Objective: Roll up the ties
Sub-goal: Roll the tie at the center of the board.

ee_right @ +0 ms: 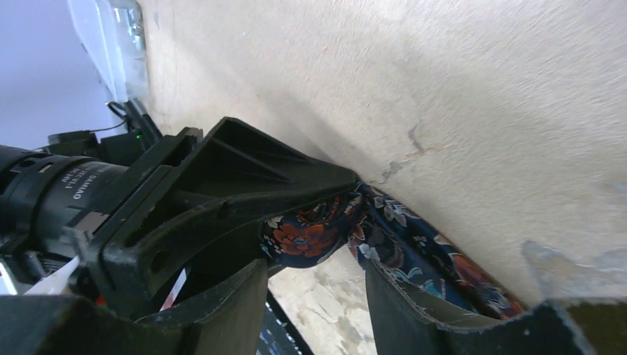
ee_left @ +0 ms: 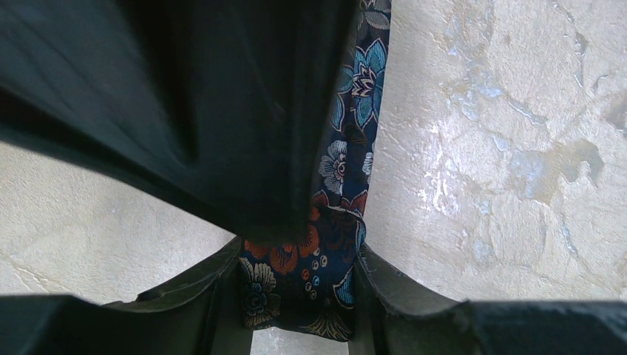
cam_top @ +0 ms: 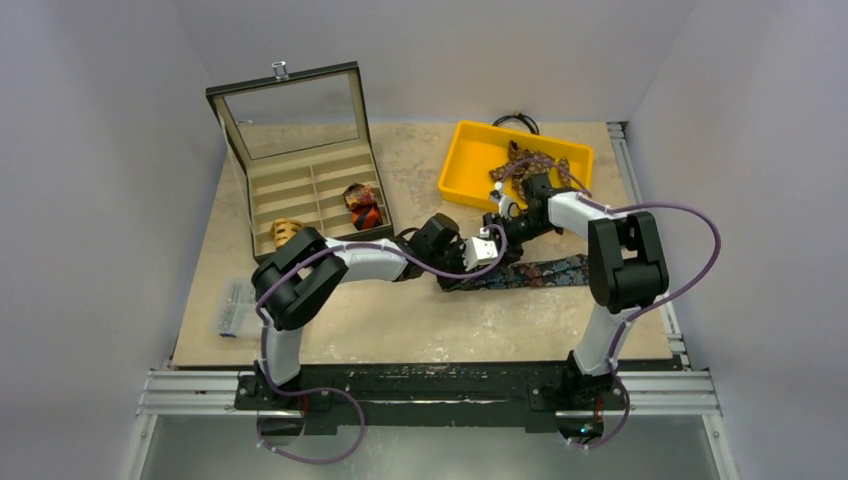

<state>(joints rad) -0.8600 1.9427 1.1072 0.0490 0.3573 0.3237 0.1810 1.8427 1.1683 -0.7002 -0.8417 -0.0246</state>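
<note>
From above, the navy floral tie (cam_top: 535, 272) lies as a flat strip on the table (cam_top: 400, 330), right of centre. Its left end is at the left gripper (cam_top: 487, 250), which reaches in from the left. The right gripper (cam_top: 497, 215) hangs just above that spot. At upper left, a wooden box (cam_top: 290, 185) with its lid raised holds a tan coil (cam_top: 287, 231) and a red-orange coil (cam_top: 363, 205) in separate compartments. At upper right, a brown dotted tie (cam_top: 535, 162) lies in a yellow bin (cam_top: 470, 165).

In the left wrist view, the folded end of the navy tie fills the gap at the bottom centre. Both fingers (ee_left: 392, 292) press its edges, pinching it.

In the right wrist view, the right fingers (ee_right: 414, 310) stand spread at the bottom, with bare table between them. The curled tie end sits just beyond them at the centre, under the left gripper's dark jaw, and the strip trails to the lower right.
</note>
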